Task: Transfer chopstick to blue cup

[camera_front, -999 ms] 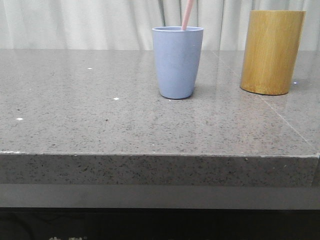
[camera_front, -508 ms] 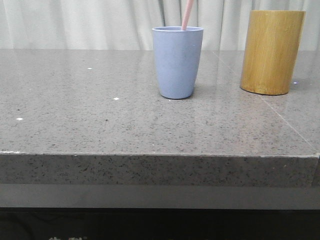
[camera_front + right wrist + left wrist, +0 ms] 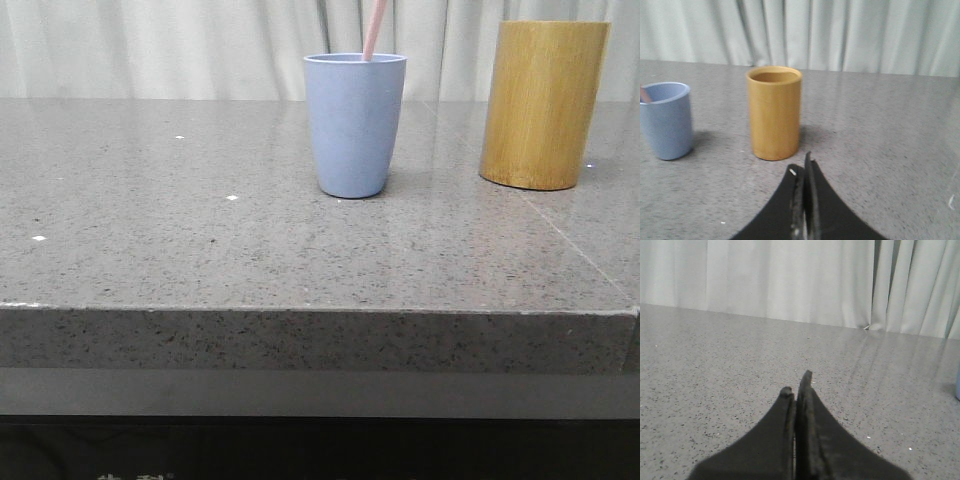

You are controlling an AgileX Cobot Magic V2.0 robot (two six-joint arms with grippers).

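I am looking across a grey speckled stone table (image 3: 200,250) that is gleaming faintly and showing small white flecks. Pale pleated curtains (image 3: 150,45) are hanging behind it, and a dark gap is running beneath its front edge.

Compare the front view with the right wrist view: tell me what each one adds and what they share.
Front view alone: the table's front edge, and the chopstick rising well above the blue cup's rim, leaning right. Right wrist view alone: the right hand, shut with nothing between its fingers, and the yellow-brown cylinder's open top, where nothing sticks up. Shared: the blue cup with the chopstick in it, the yellow-brown cylinder standing apart from it, the grey speckled table, the pale curtain.
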